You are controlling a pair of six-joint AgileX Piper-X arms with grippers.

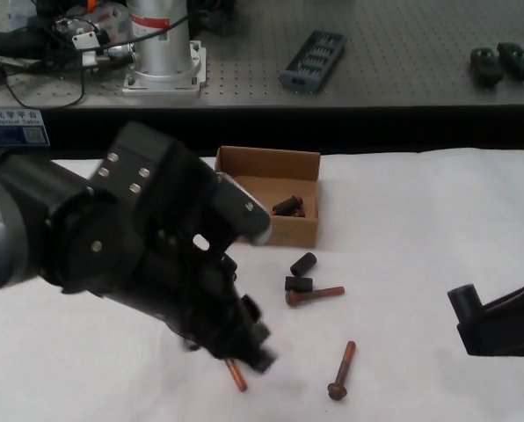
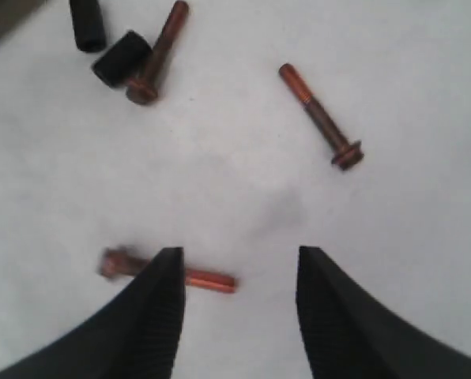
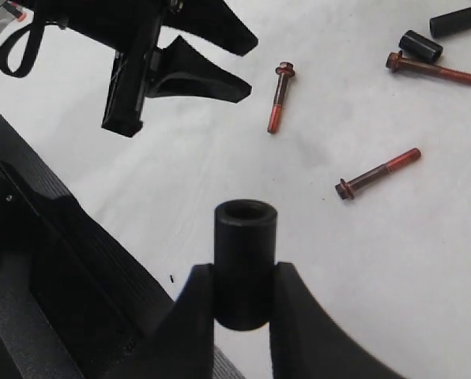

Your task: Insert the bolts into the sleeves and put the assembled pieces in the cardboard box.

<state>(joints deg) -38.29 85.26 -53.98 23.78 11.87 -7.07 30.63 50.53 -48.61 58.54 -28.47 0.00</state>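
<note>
The right gripper [image 3: 243, 272] is closed on a black sleeve [image 3: 245, 229], which stands upright between its two fingers with the open bore facing up. It is held above the white cloth [image 1: 420, 229] at the right side of the bench, well apart from the other parts.

The left gripper [image 2: 239, 257] is open, with its fingers spread and nothing held. It hangs over a copper-coloured bolt [image 2: 208, 279] that lies flat on the cloth. The middle of this bolt is partly hidden behind one finger, and the end of the shank lies in the gap between the fingers.

A second bolt [image 1: 342, 369] lies near it, to the right, alone on the cloth. A third bolt [image 1: 315, 294] lies closer to the cardboard box [image 1: 271, 163], with its head end against a loose sleeve [image 1: 298, 284]. Another loose sleeve [image 1: 303, 263] lies just beside that one, toward the box. The box stands open on the far part of the cloth. Inside it are some dark pieces [image 1: 288, 207]; I cannot tell more about them.
</note>
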